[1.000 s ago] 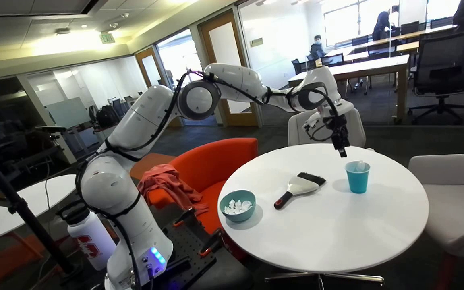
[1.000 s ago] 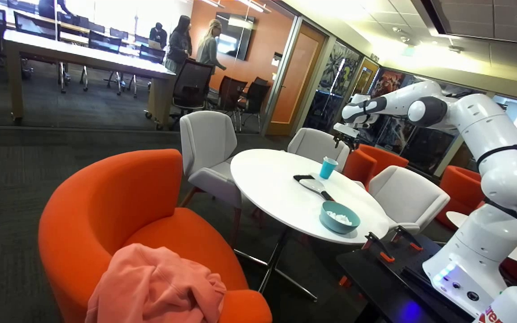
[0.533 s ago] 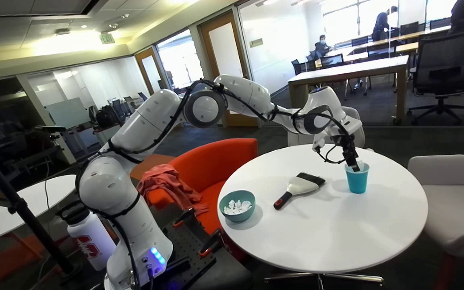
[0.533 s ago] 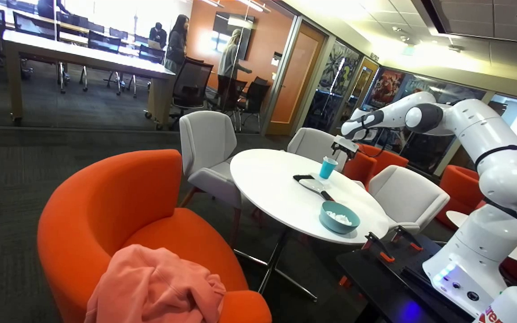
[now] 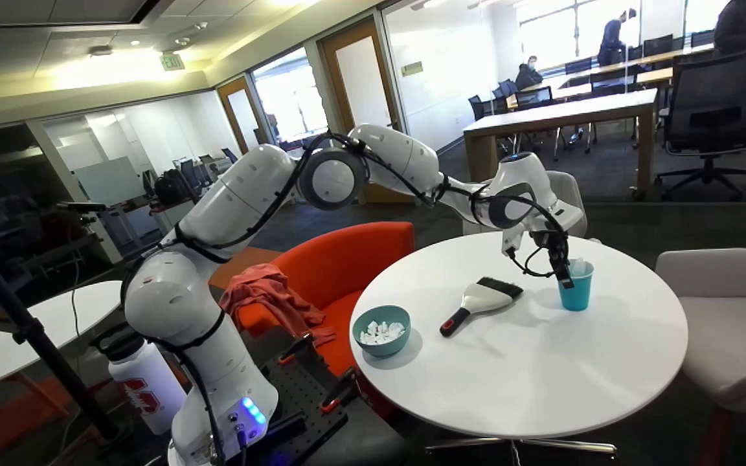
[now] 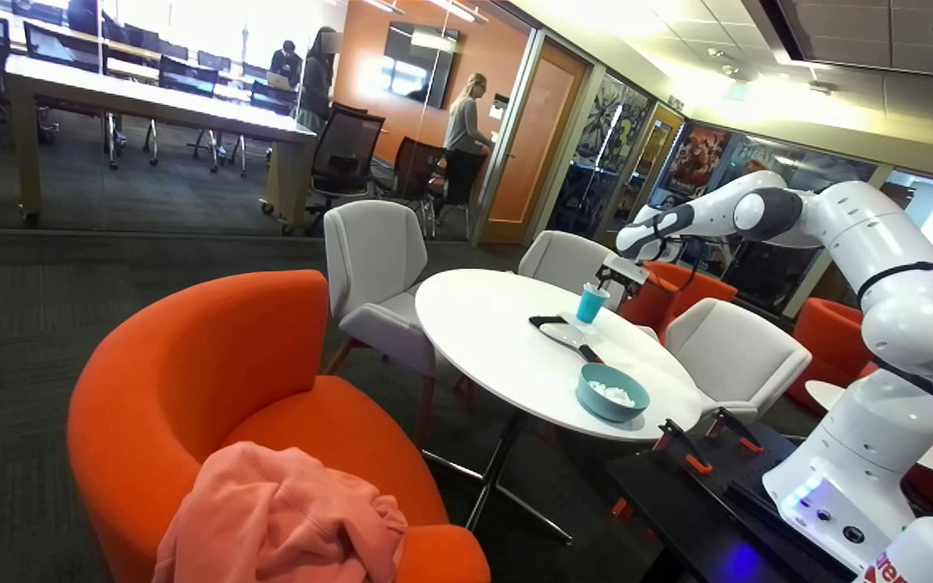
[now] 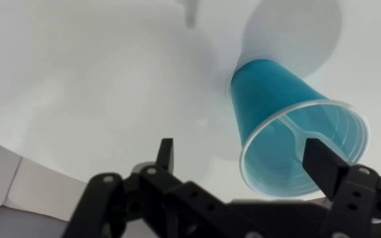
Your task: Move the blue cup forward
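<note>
The white arm (image 5: 234,188) has black cables (image 5: 280,200), blue lights (image 5: 253,411) and a black claw (image 7: 238,145).

blue cup (image 5: 577,295) | tapered, pale-rimmed | upright | standing on round white table (image 5: 515,382)

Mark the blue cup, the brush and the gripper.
Blue cup (image 5: 578,293), in an exterior view: outer wall.
Brush (image 5: 484,299), in an exterior view: white body.
Gripper (image 7: 240,153), in the wrist view: midway between its fingertips.

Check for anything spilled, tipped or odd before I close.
Nothing looks spilled or tipped; the blue cup stands upright, a pale utensil inside. In the wrist view, though, the open gripper looks offset: one finger overlaps the cup's mouth, the other falls outside. Closing may pinch one wall.
</note>
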Available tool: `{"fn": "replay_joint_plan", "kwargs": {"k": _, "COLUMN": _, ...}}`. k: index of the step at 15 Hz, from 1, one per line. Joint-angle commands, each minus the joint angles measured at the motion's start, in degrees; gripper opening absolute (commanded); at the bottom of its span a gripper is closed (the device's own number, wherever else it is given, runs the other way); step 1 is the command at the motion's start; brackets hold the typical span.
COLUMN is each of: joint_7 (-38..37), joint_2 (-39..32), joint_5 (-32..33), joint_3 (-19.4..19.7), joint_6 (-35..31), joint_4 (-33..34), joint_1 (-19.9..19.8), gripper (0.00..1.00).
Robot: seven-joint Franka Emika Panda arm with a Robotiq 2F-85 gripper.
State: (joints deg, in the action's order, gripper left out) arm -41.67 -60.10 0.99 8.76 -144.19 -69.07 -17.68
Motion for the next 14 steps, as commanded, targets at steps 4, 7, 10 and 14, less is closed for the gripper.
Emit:
{"fn": "replay_joint_plan", "kwargs": {"k": 4, "joint_7": 1.95, "joint_2": -1.00, "joint_5": -3.18, "joint_3": 2.33, "joint_6": -0.13, "joint_4": -0.63, "joint_1": 1.45, "gripper": 1.00}}
{"fn": "replay_joint_plan", "kwargs": {"k": 7, "joint_7": 1.73, "joint_2": -2.36, "joint_5": -4.51, "joint_3": 2.94, "joint_6": 0.30, "joint_4": 0.82, "joint_1": 1.76, "gripper": 1.00}}
{"fn": "replay_joint_plan", "kwargs": {"k": 10, "joint_7": 1.32, "joint_2": -3.31, "joint_5": -5.16, "joint_3": 3.37, "joint_6": 0.98, "joint_4": 2.16, "joint_1": 1.94, "gripper": 0.84}}
{"fn": "replay_joint_plan", "kwargs": {"k": 14, "joint_7": 1.20, "joint_2": -4.00, "joint_5": -5.83, "joint_3": 3.72, "joint_6": 1.62, "joint_4": 3.36, "joint_1": 1.88, "gripper": 0.49}}
